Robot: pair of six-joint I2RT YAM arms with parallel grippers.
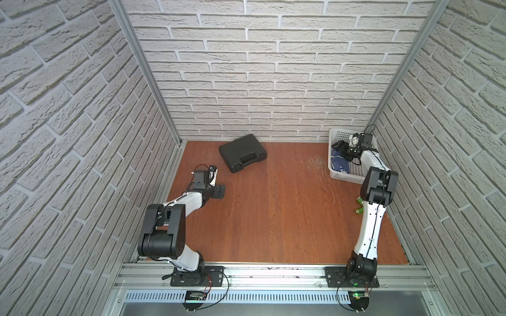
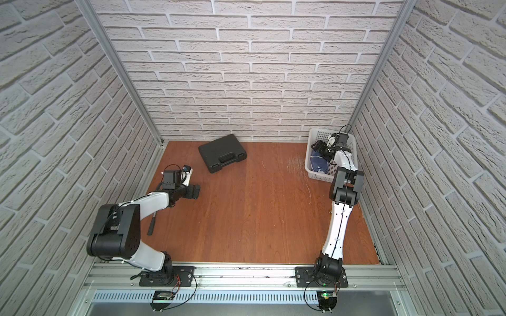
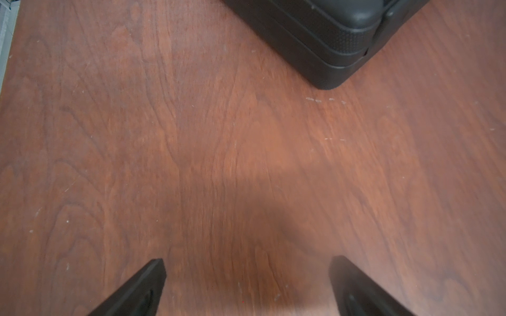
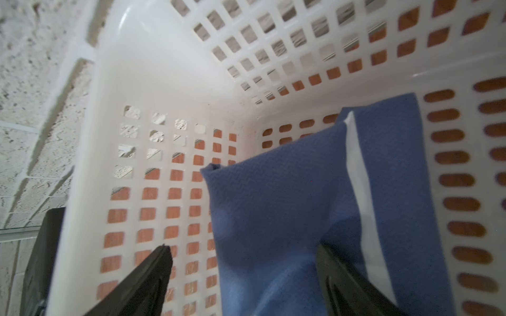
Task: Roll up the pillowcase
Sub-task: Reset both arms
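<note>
The pillowcase [image 1: 339, 165] [image 2: 317, 163] lies crumpled inside the white basket [image 1: 345, 175] [image 2: 315, 175] at the back right of the table. In the right wrist view it is plain blue fabric [image 4: 287, 205] with a white strip along one fold. My right gripper [image 1: 342, 149] [image 2: 321, 147] [image 4: 243, 249] reaches down into the basket and is open. One finger hangs beside the cloth and the other over it, with a raised blue fold between them. My left gripper [image 1: 219, 191] [image 2: 195, 191] [image 3: 246, 261] is open and empty, low over bare wood at the left.
A shut black plastic case [image 1: 242, 152] [image 2: 221, 153] [image 3: 328, 35] lies at the back middle, just beyond the left gripper. Small green things [image 1: 359, 206] sit by the right arm. A dark tool handle [image 2: 152, 223] shows under the left arm. Brick walls enclose three sides.
</note>
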